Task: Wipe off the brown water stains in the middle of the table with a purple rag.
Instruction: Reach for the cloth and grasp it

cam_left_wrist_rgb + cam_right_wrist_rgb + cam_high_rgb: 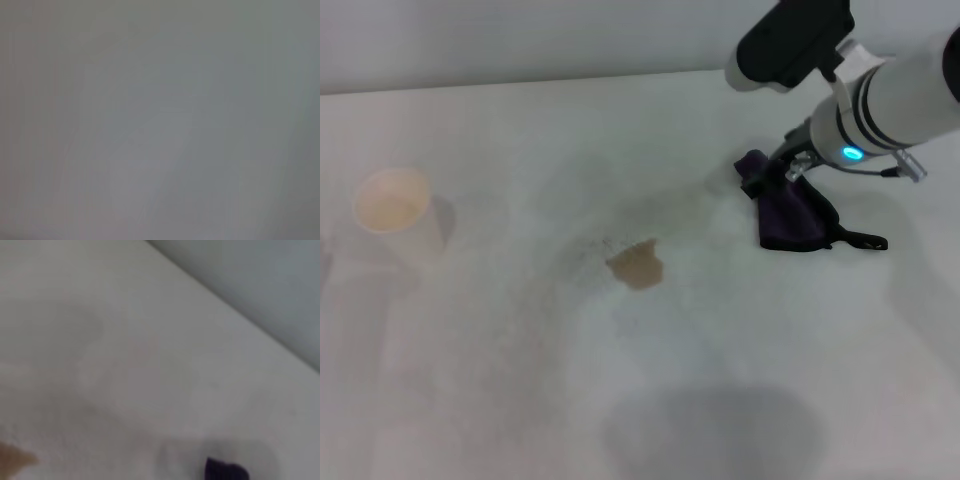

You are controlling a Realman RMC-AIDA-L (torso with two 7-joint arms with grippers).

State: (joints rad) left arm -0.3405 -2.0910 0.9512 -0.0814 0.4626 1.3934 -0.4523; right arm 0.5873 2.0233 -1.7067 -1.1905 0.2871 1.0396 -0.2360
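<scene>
- Head view: the purple rag (pixel 790 213) is seen crumpled, dark, black-edged, on the table (pixel 520 400), right of the tan brown water stains (pixel 637 265); bare surface lies between. The right gripper (pixel 786 172) is met at the rag's far edge; its finger spread cannot be told. A paper cup (pixel 394 212) stands far left.
- Left wrist view: only grey blur is shown.
- Right wrist view: a rag corner (pixel 225 470) and stain edge (pixel 15 460) are shown.

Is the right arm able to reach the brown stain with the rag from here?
Probably yes: the right gripper is at the purple rag, and bare table lies between it and the brown water stains.
</scene>
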